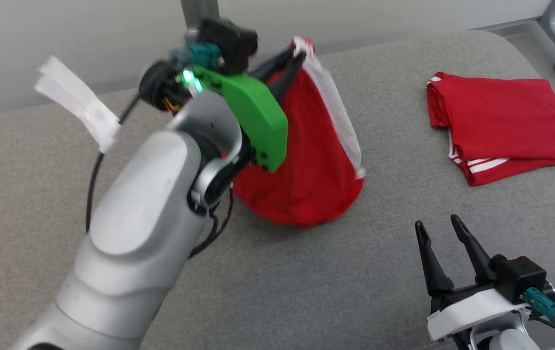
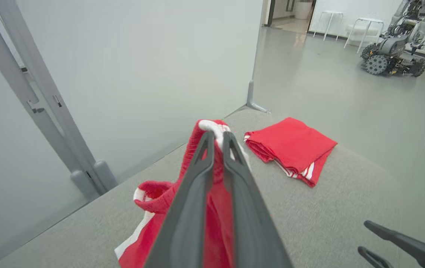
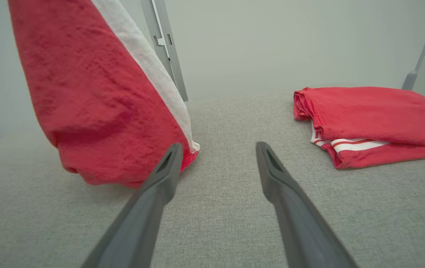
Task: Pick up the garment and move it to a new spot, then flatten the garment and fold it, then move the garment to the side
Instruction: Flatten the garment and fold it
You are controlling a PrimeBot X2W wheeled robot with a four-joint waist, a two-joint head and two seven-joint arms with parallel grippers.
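The left gripper has its two long dark fingers pinched tight on the white-trimmed edge of the red knit garment. It holds the garment raised over the far middle of the grey fabric-covered tabletop, where the cloth's lower end seems to brush the surface. To do this move well, I judge it should lift until the hem clears, then carry steadily so nothing drags. The right gripper, near right, stands spread apart and empty. Count: two grippers; two garments, one hanging and one folded red garment with white stripes far right; one tabletop.
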